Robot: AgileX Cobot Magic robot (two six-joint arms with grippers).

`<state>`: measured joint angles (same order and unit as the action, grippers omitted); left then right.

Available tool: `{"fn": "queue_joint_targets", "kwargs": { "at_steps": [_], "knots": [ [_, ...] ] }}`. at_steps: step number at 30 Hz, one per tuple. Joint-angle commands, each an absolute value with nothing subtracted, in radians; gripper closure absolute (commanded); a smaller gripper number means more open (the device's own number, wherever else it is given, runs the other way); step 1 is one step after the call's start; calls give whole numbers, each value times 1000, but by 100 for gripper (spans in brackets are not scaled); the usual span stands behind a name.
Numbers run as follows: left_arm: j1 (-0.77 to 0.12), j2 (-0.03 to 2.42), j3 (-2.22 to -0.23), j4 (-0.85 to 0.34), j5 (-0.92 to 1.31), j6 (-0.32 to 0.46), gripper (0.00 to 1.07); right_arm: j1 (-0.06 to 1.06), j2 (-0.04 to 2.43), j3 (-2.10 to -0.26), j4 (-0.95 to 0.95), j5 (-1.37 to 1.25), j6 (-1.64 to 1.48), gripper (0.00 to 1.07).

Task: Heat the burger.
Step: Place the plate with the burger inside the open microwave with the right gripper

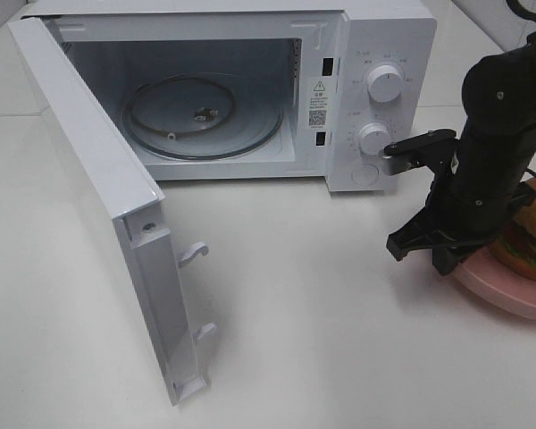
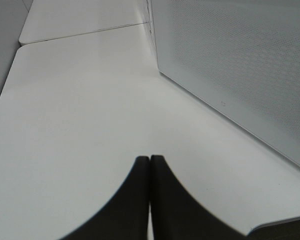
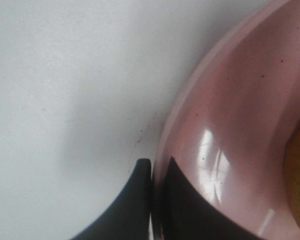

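The burger (image 1: 533,234), with a golden-brown bun and red, green and yellow layers, sits on a pink round plate (image 1: 509,293) at the right edge of the table; the right arm hides most of it. My right gripper (image 1: 426,253) is down at the plate's near-left rim. In the right wrist view its fingers (image 3: 140,172) are closed with the plate rim (image 3: 190,125) between them, and a sliver of the burger (image 3: 299,175) shows. My left gripper (image 2: 150,165) is shut and empty, well above the table beside the microwave door (image 2: 240,60).
A white microwave (image 1: 375,54) stands at the back, its door (image 1: 89,179) swung wide open toward the front left. A glass turntable (image 1: 201,112) lies inside. Two knobs (image 1: 384,85) are on its right panel. White table (image 1: 322,313) lies between microwave and plate.
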<state>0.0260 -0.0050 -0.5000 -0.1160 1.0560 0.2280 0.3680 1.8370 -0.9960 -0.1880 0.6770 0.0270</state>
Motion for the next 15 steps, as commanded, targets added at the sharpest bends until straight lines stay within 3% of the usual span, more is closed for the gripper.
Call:
{"fn": "queue_joint_targets", "kwargs": {
  "at_steps": [1, 15],
  "knots": [
    [20, -27, -498, -123, 1043, 227, 106, 416, 1802, -988, -246, 708, 26, 107],
    [20, -27, -498, -123, 1043, 227, 106, 579, 1646, -837, -341, 693, 105, 107]
  ]
}}
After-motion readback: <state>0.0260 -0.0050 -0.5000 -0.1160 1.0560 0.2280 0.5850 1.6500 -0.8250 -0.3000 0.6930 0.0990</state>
